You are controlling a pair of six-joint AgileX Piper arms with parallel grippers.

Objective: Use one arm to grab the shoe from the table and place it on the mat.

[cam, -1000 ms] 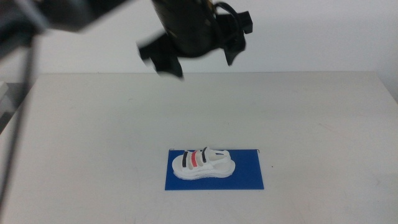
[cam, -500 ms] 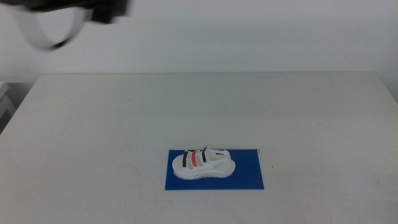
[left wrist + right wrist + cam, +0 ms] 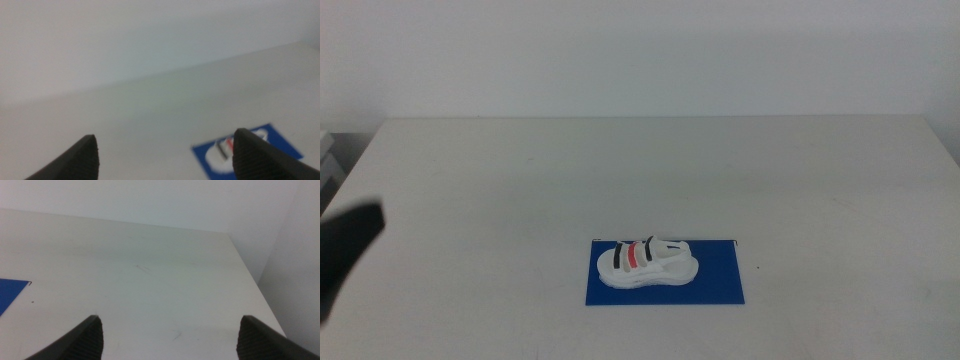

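A small white chunky-soled shoe [image 3: 647, 264] with black and red strap stripes sits upright on a flat deep-blue rectangular mat [image 3: 715, 285], near the front of a plain white table [image 3: 520, 180]. The placing step looks complete. The left gripper [image 3: 165, 155] shows spread, empty jaws, well apart from the shoe. The right gripper [image 3: 170, 337] waits off to the side, jaws likewise spread and empty. Nothing more seems needed beyond parking the arms.
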